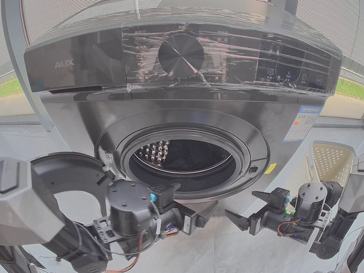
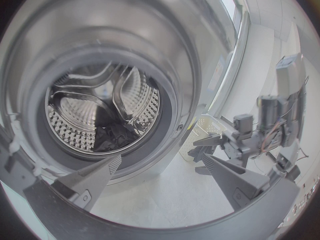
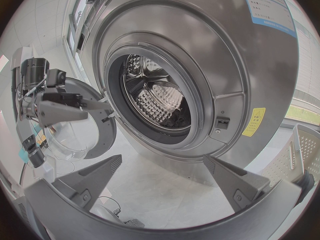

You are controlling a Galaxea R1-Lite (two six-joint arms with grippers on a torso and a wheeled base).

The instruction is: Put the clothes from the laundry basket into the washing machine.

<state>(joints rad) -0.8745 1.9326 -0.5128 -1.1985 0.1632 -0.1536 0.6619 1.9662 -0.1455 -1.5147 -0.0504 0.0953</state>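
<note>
Pale tiled floor (image 1: pixel 227 247) runs up to a steel-grey washer (image 1: pixel 182 107), whose door (image 1: pixel 72 171) hangs open to the left. That leaves the drum (image 1: pixel 182 156) clear to reach. A dark, crumpled cloth (image 2: pixel 113 137) already lies at the bottom of the drum. The cream, perforated basket (image 1: pixel 333 160) stands on the floor to the right of the washer, near the right arm. Whether any clothes remain in the basket cannot be told from these views. The left claw (image 1: pixel 189 203) hangs low just in front of the drum mouth, spread wide with nothing in it. The right claw (image 1: pixel 246 205) hangs a little to the right of it, also wide and bare. Judging by the cloth in the drum, the clothes should be light, soft and limp. They would likely sag and trail from wherever they are pinched. A good hold would be on a bunched fold near the middle of a piece, not on a hem or sleeve. Less fabric would then hang down to catch on the basket rim or the door seal.
</note>
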